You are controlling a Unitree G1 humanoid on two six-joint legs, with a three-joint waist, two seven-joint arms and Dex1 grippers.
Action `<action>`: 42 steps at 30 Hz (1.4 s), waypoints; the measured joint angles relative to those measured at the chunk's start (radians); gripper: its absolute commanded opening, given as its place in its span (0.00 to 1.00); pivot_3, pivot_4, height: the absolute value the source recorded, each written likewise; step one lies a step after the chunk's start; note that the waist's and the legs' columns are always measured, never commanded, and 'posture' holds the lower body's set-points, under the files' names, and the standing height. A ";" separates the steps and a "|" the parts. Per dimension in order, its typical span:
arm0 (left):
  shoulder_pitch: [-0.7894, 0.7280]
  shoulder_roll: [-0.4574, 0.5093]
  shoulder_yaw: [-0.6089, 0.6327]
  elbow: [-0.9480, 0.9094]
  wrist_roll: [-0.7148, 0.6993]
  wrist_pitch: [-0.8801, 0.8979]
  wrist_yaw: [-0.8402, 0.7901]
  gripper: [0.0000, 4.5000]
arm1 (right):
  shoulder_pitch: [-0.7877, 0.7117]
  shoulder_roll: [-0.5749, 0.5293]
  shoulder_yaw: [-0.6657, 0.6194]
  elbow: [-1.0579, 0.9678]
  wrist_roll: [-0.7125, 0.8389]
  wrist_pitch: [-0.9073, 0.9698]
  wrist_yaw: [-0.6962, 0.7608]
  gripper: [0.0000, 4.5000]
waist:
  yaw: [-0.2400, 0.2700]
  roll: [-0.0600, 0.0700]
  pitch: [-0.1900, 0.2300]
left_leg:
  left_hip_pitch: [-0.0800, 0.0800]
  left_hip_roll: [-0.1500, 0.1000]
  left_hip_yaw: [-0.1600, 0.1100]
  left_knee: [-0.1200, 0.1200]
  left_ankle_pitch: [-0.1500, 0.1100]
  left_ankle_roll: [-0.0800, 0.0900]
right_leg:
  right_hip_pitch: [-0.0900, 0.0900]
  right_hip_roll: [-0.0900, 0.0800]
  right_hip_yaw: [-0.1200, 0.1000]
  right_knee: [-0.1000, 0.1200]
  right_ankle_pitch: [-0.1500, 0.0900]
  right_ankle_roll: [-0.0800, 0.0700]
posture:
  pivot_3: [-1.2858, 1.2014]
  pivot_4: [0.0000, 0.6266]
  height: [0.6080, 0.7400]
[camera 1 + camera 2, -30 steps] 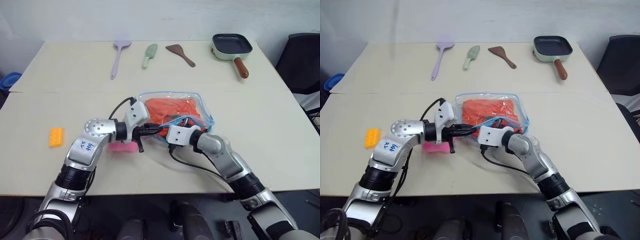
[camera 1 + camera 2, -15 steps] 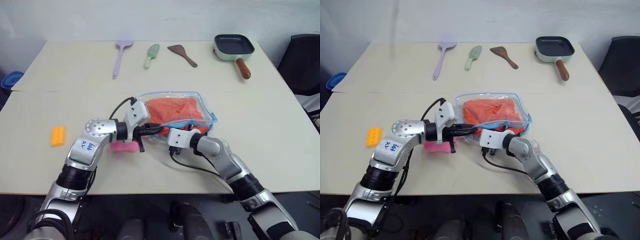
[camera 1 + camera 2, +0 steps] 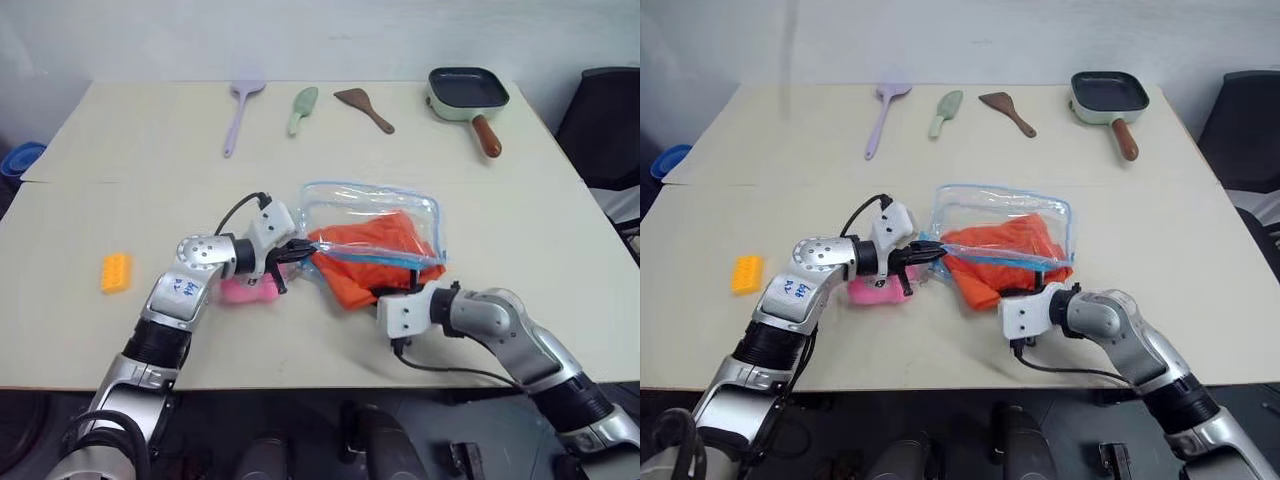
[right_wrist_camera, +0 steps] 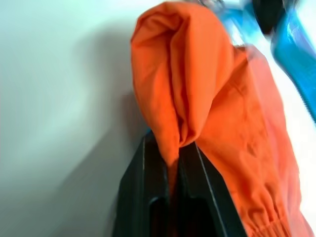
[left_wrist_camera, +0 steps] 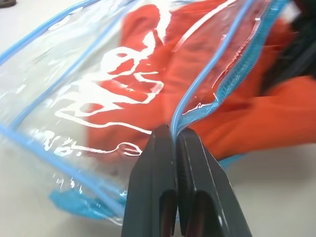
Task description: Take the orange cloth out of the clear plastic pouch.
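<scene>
Orange cloth (image 3: 372, 262) spills from the mouth of our clear plastic pouch (image 3: 372, 215), part of it still inside and part lying out on the table (image 3: 150, 150) toward us. Our right gripper (image 4: 170, 163) is clamped on a bunched fold of that cloth, the fabric pinched between its two black fingers. Our left gripper (image 5: 174, 148) is closed tight on the pouch's light blue zip edge at the corner of the opening, holding that lip up off the table. Just under and behind our left wrist we see a pink plush charm (image 3: 245, 291) resting on the tabletop. Well apart to our left lies a small yellow block (image 3: 115, 272). Along the far edge of the table we see a lilac spatula (image 3: 238, 113), a pale green scoop (image 3: 299, 108), a brown wooden spatula (image 3: 362, 108) and a square dark pan (image 3: 466, 94) with a brown handle.
</scene>
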 measured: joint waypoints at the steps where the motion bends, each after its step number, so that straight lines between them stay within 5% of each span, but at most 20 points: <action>1: -0.011 -0.012 0.000 0.029 0.008 -0.012 0.018 0.00 | 0.019 -0.029 0.006 -0.021 0.020 -0.035 0.037 0.00 | 0.002 0.000 0.000 | 0.000 0.000 0.000 0.000 0.000 0.000 | 0.000 0.000 0.000 0.000 0.000 0.000 | 0.52 0.24 1.00; 8: -0.074 -0.071 0.000 0.136 0.022 -0.041 0.089 0.00 | 0.071 -0.132 0.006 -0.052 0.065 -0.127 0.154 0.00 | 0.014 -0.001 0.000 | 0.000 0.000 0.001 0.000 0.000 0.000 | 0.000 0.000 0.000 0.000 0.000 0.000 | 0.52 0.24 1.00; 21: -0.107 -0.066 -0.045 0.178 0.025 -0.117 0.103 0.00 | 0.211 -0.284 -0.117 -0.052 0.107 -0.210 0.156 0.00 | 0.024 -0.001 0.000 | 0.000 -0.001 0.001 0.001 0.000 0.000 | 0.000 -0.001 0.000 -0.001 0.001 0.002 | 0.52 0.24 1.00; 34: -0.062 -0.107 -0.079 -0.179 -0.129 0.111 -0.075 0.00 | 0.005 -0.141 0.003 0.022 0.022 -0.188 0.231 0.00 | 0.000 -0.007 -0.002 | 0.011 0.003 0.000 -0.001 0.000 -0.003 | 0.016 0.003 0.001 -0.007 0.000 -0.001 | 0.52 0.24 1.00; 42: -0.082 -0.159 -0.063 -0.131 -0.122 0.170 -0.016 0.00 | -0.043 -0.136 0.032 0.059 -0.056 -0.304 0.220 0.00 | -0.004 -0.011 -0.005 | 0.014 0.003 0.001 -0.002 0.000 -0.004 | 0.017 0.003 0.002 -0.003 -0.001 -0.003 | 0.52 0.24 1.00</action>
